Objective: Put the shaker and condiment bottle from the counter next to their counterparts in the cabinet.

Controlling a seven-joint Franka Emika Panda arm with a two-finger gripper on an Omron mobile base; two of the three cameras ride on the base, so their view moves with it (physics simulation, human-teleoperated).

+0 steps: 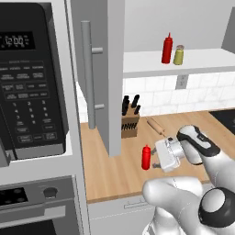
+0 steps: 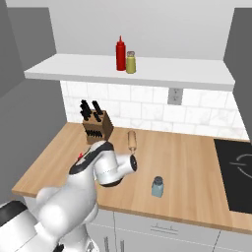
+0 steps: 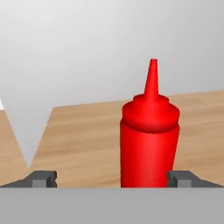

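The robot's gripper (image 3: 112,178) lines up level with the condiment bottle (image 3: 149,139), its fingers (image 3: 43,178) spread wide with the right one just beside the bottle's base, nothing pinched yet. The bright red bottle stands upright on the wooden bench (image 1: 114,170), near the open cabinet door (image 1: 94,73) and its bar handle. Further right along the bench, well apart from the arm, the pale blue-grey shaker (image 2: 157,187) waits untouched. Behind them lie a rolling pin (image 2: 131,140) and a knife block (image 2: 96,125) against the tiled wall. Above, on the white cabinet shelf (image 2: 74,69), the darker red bottle (image 2: 120,54) and yellow-green shaker (image 2: 130,63) stand side by side. Judging by this, neither item has been moved up; both transfers remain.
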